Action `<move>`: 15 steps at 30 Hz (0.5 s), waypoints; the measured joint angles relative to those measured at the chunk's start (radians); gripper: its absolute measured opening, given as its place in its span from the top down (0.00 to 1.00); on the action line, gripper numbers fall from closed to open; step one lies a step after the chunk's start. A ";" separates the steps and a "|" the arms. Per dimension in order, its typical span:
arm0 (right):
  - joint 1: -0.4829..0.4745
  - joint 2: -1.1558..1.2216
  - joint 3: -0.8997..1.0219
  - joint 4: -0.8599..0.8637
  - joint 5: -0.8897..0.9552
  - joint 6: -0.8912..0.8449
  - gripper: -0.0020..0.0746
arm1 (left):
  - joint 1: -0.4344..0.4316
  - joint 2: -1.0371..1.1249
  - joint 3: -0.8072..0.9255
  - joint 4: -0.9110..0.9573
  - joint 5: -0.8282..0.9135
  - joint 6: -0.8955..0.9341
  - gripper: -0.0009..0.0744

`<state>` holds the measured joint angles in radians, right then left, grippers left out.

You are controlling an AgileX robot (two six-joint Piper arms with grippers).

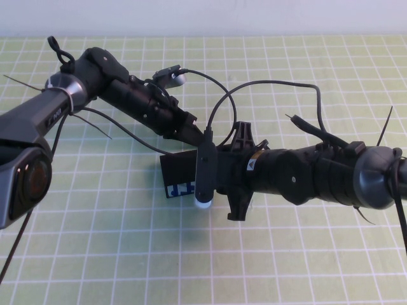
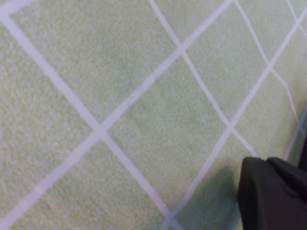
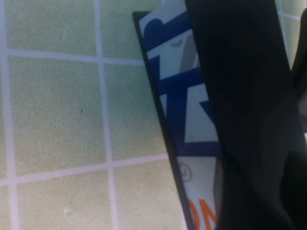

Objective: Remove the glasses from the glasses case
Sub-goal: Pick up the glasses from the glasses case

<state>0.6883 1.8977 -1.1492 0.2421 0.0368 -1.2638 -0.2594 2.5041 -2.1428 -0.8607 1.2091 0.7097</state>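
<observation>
Arms crowd the middle of the high view, both reaching over a green mat ruled with white grid lines; between them sits the glasses case, a black box with a white side printed in blue, resting on the mat near the centre; only its left part shows, since the rest is hidden under the two wrists. The left gripper comes in from the upper left and ends right at the far edge of the case; its fingers are covered by its own body and by the other arm, so I cannot tell whether they are parted or closed, nor whether they touch the case. The right gripper reaches in from the right and lies over the case; its wrist camera bar hangs down in front of the printed side; its jaws are hidden too, and their state cannot be told. In the right wrist view the printed side of the case fills the middle, white with blue and a little orange lettering, with a dark blurred shape across it. The left wrist view shows mostly bare mat. The glasses are not visible in any view.
</observation>
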 joint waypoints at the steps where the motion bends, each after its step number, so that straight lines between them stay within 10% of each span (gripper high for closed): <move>1: 0.000 0.000 0.000 0.000 0.000 0.000 0.71 | 0.000 0.000 0.000 0.000 0.000 0.000 0.99; 15: 0.000 0.032 0.000 -0.004 -0.037 -0.002 0.71 | 0.000 0.000 0.000 0.000 0.000 0.002 0.99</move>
<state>0.6883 1.9299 -1.1492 0.2384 0.0000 -1.2662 -0.2594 2.5041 -2.1428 -0.8611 1.2091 0.7115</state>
